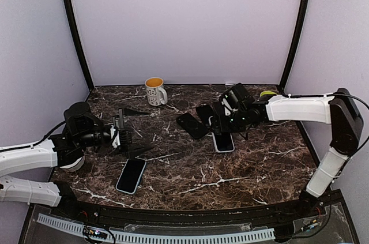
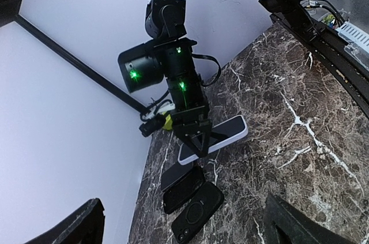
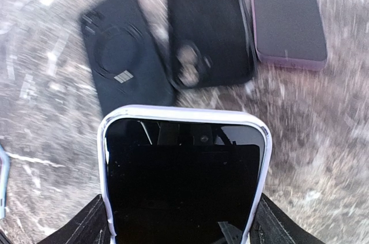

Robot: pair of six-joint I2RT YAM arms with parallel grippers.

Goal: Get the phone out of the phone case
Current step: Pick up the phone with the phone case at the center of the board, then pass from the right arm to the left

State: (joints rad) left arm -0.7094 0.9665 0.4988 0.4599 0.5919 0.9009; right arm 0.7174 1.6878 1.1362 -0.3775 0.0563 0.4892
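Desk [image 1: 190,169]: dark brown marble pattern, white veining. Phone [image 3: 183,180]: black screen. Phone case [image 3: 184,112]: white rim. Cover at 11 o'clock [image 3: 124,62] and cover at 12 o'clock [image 3: 210,30]: black. Handset at 1 o'clock [image 3: 286,13]: purple. Mug [image 1: 155,93]: white, yellow-orange inside.

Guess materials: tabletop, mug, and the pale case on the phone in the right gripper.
Tabletop: dark brown marble or marble-look laminate, polished; white veining, soft sheen. Mug: probably glazed ceramic; glossy white outside, yellow inside, thick handle. Pale case: soft plastic or silicone, satin; rounded raised rim, no hard glare.
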